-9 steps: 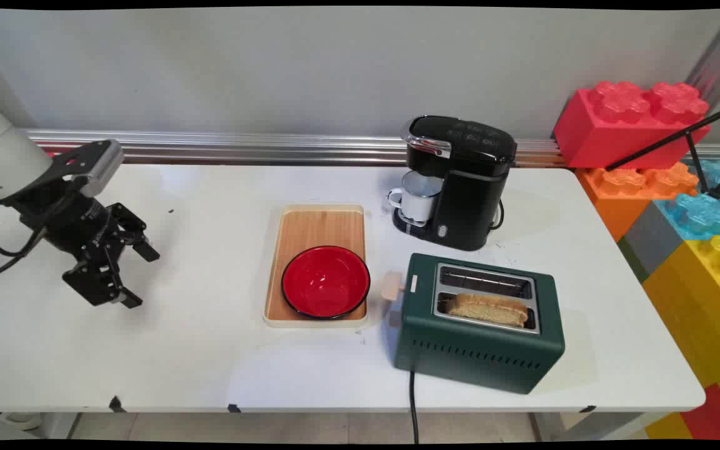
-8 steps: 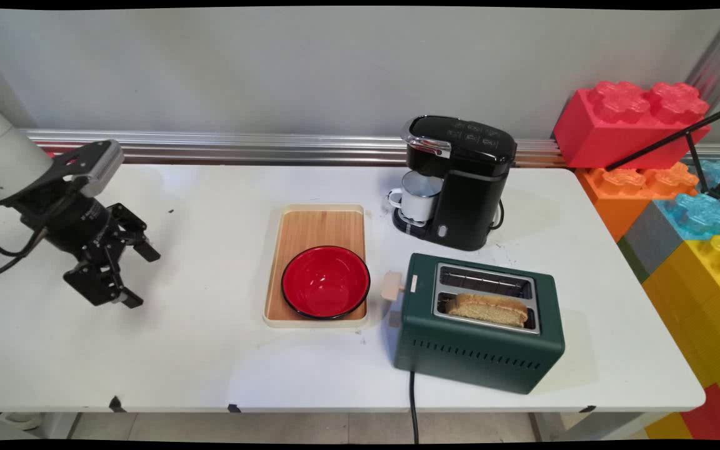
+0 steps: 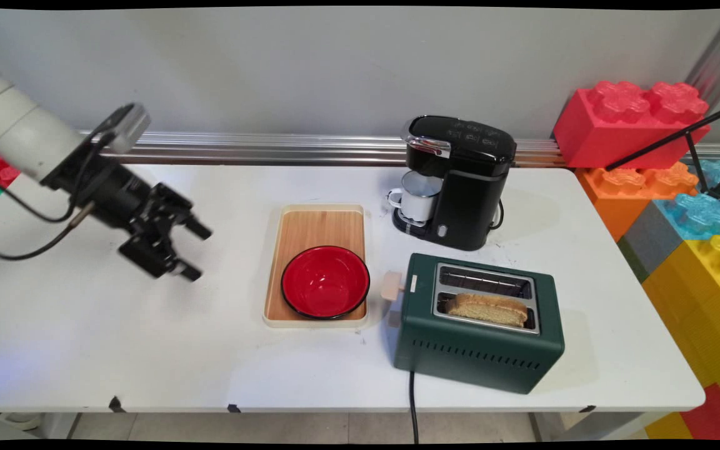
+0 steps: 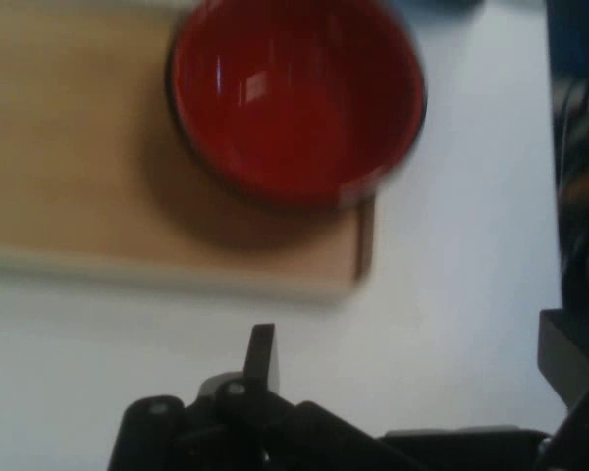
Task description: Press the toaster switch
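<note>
Wooden tray [image 3: 316, 228] with red bowl [image 3: 325, 281] lies near empty claw [image 3: 192, 253].

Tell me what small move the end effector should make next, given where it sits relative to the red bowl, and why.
Probably a short advance rightward toward the red bowl. The end effector is open, holds nothing, and hangs over bare table left of the wooden tray that carries the bowl. The hand view already frames the bowl, so closing that gap seems most sensible.

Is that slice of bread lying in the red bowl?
No, the slice of bread stands in the green toaster's near slot, while the red bowl on the wooden tray is empty.
</note>
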You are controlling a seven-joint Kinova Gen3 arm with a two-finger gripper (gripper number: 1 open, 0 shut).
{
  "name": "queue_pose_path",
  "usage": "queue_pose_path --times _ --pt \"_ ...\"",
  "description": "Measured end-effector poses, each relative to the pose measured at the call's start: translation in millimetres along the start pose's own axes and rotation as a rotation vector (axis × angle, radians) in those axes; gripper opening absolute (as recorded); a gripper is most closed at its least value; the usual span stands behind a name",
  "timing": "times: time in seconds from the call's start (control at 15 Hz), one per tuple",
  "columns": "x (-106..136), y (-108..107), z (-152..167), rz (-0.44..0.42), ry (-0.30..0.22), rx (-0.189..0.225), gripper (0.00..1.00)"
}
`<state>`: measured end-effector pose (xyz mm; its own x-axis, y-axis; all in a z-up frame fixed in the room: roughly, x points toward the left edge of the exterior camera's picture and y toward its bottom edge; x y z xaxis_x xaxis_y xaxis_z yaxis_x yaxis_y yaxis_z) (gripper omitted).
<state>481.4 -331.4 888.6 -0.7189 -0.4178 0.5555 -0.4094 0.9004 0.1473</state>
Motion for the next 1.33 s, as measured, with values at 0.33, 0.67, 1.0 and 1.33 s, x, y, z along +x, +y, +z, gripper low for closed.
queue_pose_path --times 0.33,0.67,1.0,1.33 --pt "39 3 -1 0.079 0.191 -0.050 1.00" --pt "55 3 2 0.195 0.258 -0.083 1.00" --pt "66 0 10 0.291 0.277 -0.093 0.00" --pt "74 -3 20 0.336 0.277 -0.114 0.00"
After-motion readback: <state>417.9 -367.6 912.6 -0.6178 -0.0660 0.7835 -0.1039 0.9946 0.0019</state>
